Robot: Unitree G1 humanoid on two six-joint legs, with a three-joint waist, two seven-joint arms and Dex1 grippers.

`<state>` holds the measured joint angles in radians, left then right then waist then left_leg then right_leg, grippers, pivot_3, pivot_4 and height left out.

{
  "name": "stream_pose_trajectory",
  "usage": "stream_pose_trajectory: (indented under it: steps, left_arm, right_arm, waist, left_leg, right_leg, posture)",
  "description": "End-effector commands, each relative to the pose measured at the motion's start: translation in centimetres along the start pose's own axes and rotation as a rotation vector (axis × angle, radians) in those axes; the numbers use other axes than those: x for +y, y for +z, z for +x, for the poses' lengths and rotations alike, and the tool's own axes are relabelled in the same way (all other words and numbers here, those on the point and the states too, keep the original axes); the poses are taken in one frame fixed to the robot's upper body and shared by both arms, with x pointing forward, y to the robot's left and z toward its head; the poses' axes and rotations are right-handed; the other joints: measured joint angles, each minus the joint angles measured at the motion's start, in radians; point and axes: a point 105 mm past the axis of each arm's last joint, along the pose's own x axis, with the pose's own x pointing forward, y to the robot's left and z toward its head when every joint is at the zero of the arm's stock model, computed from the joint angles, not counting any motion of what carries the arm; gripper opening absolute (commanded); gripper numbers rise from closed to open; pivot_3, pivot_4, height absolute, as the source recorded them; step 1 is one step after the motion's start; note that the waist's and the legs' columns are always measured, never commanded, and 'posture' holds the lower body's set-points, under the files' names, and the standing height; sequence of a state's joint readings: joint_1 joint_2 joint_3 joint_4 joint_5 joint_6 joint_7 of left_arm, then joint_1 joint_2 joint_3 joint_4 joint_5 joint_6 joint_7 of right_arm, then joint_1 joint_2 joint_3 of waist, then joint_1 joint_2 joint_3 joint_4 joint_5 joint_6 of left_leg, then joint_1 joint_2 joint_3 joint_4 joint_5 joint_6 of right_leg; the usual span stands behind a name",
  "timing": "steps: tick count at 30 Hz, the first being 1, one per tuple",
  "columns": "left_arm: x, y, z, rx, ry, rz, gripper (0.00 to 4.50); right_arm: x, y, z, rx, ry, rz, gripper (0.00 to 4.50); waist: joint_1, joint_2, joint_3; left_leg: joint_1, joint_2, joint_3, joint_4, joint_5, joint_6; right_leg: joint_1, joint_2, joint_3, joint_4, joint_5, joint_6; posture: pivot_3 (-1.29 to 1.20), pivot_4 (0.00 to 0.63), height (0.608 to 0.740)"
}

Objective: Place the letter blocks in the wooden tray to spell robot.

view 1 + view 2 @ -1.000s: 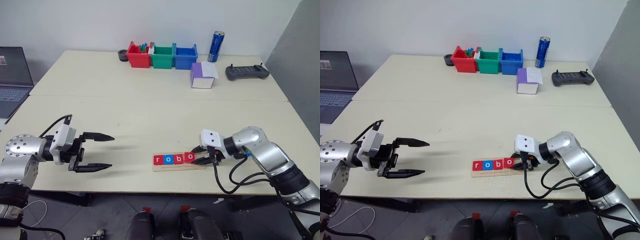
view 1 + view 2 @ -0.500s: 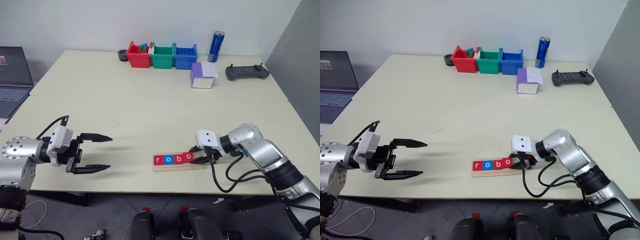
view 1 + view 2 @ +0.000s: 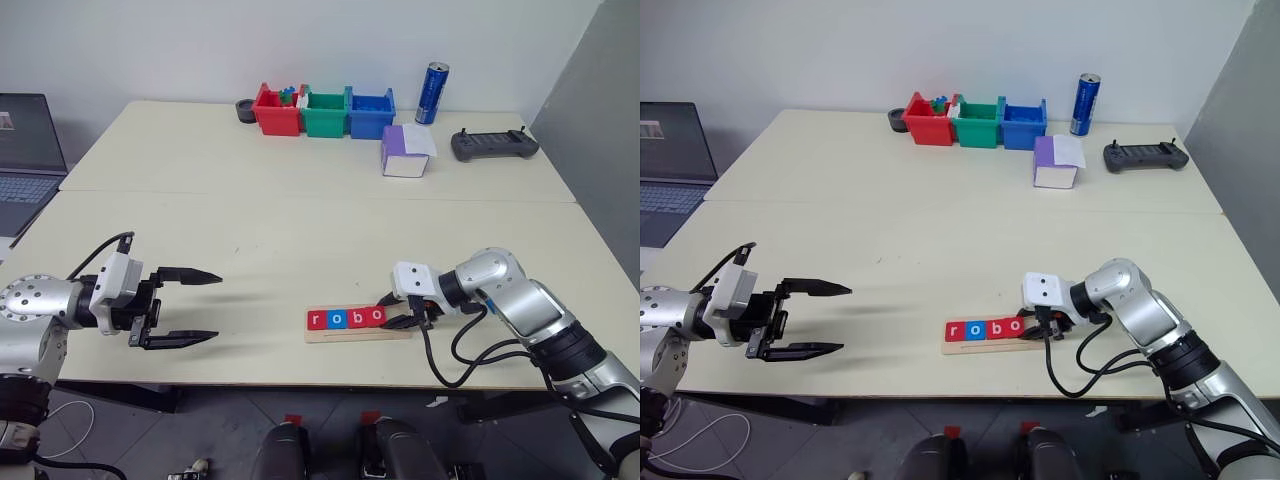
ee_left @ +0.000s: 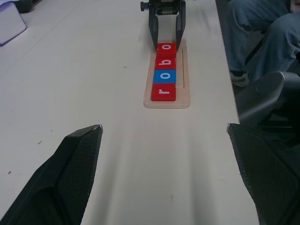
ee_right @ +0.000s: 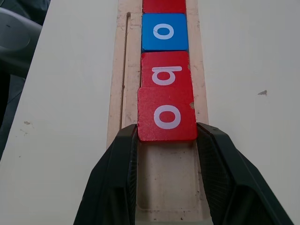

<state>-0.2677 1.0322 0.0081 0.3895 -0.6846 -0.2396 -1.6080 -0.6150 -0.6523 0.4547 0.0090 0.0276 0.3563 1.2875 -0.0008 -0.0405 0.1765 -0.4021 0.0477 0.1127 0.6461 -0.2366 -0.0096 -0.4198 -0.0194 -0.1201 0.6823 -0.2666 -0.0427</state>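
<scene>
The wooden tray [image 3: 392, 333] lies near the table's front edge. In it sit several letter blocks in a row: red r [image 3: 317, 320], blue o [image 3: 337, 319], red b [image 3: 356, 318] and red o [image 3: 375, 315]. My right gripper [image 3: 402, 319] reaches in from the tray's right end, shut on that last red o [image 5: 167, 115], one finger [image 5: 123, 154] on each side. The block's front edge overlaps the b [image 5: 164, 75]. My left gripper [image 3: 217, 306] hovers open over bare table far to the left, pointing at the tray [image 4: 185, 70], with nothing between its fingers.
Along the back stand red [image 3: 275, 112], green [image 3: 323, 113] and blue [image 3: 369, 114] bins, a blue can [image 3: 432, 93], a purple-and-white box [image 3: 404, 152] and a black controller [image 3: 493, 144]. A laptop [image 3: 25, 165] sits at the far left. A person's legs [image 4: 255, 28] show past the table edge.
My right gripper has edged the red o a little to the left, up to the b. The left gripper has drifted slightly left and stays open.
</scene>
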Motion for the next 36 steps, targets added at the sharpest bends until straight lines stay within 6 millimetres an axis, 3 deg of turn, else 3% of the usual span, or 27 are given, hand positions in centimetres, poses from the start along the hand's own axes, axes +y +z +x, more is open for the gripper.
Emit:
stream_pose_trajectory:
  steps: [1,10,36]
  left_arm:
    - [0.2,0.8,-0.4,-0.010,0.012,0.034,4.50]
    - [0.2,0.8,-0.5,-0.007,0.016,0.033,4.50]
    - [0.4,0.7,-0.5,-0.007,0.017,0.032,4.50]
  right_arm:
    - [0.2,-0.3,0.0,0.024,0.013,-0.013,1.45]
    - [0.1,-0.1,-0.5,0.015,0.012,-0.005,1.45]
    - [-0.5,0.4,0.5,0.032,-0.006,-0.036,1.45]
  waist:
    - [0.000,0.000,0.000]
    - [0.000,0.000,0.000]
    - [-0.001,0.000,0.000]
  left_leg:
    - [0.000,0.000,0.000,0.000,0.000,0.000]
    - [0.000,0.000,0.000,0.000,0.000,0.000]
    - [0.000,0.000,0.000,0.000,0.000,0.000]
  right_leg:
    - [0.000,0.000,0.000,0.000,0.000,0.000]
    - [0.000,0.000,0.000,0.000,0.000,0.000]
    - [0.000,0.000,0.000,0.000,0.000,0.000]
  posture:
    - [0.00,0.150,0.740]
    - [0.00,0.150,0.740]
    - [0.00,0.150,0.740]
